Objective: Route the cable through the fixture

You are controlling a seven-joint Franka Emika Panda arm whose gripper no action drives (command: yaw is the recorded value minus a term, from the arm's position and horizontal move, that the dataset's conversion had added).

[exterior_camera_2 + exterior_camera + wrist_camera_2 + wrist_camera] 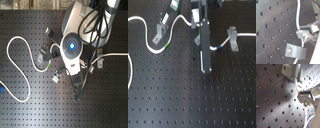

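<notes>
The pincer (301, 32) is pinching the cable (298, 15). In both wrist views its metal tips sit tight on the thin white cord, just above the dark surface (271, 101) full of small holes. In the first wrist view the pincer (301, 94) has the cable (296, 85) running from its tips to a grey metal clip (291, 71) close by. In the second wrist view another grey clip (294, 51) stands near the tips, and the cord goes under it.

In the first exterior view the arm (204, 42) reaches down over the middle of the surface (188, 100). The cable (145, 35) makes a big white loop on the first exterior view's left. It passes a small clip (161, 31) there. On the first exterior view's right it goes through another clip (233, 37) and runs off the edge. A green band (164, 46) shows on the cord near the left clip.

In the second exterior view the round grey arm (72, 42) with a blue light covers the middle. The cable (10, 55) curls in a wide loop on the second exterior view's left.
</notes>
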